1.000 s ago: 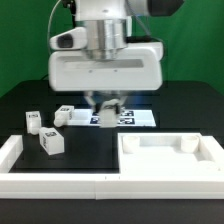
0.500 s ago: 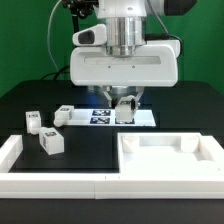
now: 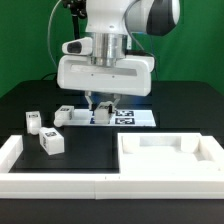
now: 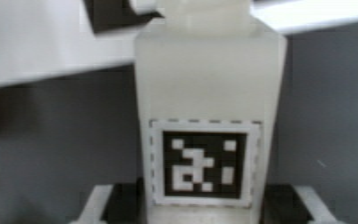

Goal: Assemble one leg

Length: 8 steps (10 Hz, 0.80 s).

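My gripper [image 3: 103,106] is shut on a leg [image 3: 106,112], a white block with a black-and-white tag, and holds it just above the marker board [image 3: 135,117]. In the wrist view the held leg [image 4: 202,90] fills the frame, upright between my gripper's [image 4: 208,206] jaws, tag facing the camera. Three more legs rest on the black table at the exterior view's left: one [image 3: 33,121] far left, one [image 3: 50,142] nearer the front, one [image 3: 62,114] beside the marker board.
A large white square tray-like part [image 3: 165,158] with raised corners lies at the front right. A low white wall [image 3: 12,160] runs along the front and left edge of the table. A green backdrop stands behind.
With the leg in its grip, the arm swung to the exterior view's right and then back left. The loose legs and the tray-like part have not moved.
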Each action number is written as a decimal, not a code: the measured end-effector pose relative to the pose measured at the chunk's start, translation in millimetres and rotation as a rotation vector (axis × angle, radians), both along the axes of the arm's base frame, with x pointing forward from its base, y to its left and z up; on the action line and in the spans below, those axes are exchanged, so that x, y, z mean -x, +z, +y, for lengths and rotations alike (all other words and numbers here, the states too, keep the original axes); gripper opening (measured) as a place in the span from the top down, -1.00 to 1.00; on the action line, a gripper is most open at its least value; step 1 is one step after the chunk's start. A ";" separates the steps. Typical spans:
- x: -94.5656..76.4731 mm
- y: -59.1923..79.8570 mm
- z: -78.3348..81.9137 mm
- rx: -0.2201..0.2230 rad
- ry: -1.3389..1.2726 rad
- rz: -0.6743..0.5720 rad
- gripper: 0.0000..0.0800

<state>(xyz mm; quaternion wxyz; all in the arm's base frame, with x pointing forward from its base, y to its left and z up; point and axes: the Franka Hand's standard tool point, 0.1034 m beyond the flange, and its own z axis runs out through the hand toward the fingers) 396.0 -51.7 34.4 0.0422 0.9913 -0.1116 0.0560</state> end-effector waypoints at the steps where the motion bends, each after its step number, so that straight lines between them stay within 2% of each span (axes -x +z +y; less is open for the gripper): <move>1: 11.4 -11.6 4.1 0.026 0.012 -0.002 0.29; 4: 15.6 -14.8 17.7 0.034 0.035 -0.017 0.29; 6: 11.7 -10.1 18.2 0.030 0.038 -0.029 0.29; 7: 11.6 -10.2 18.3 0.030 0.038 -0.028 0.11; 8: 11.5 -10.2 18.4 0.030 0.038 -0.029 -0.26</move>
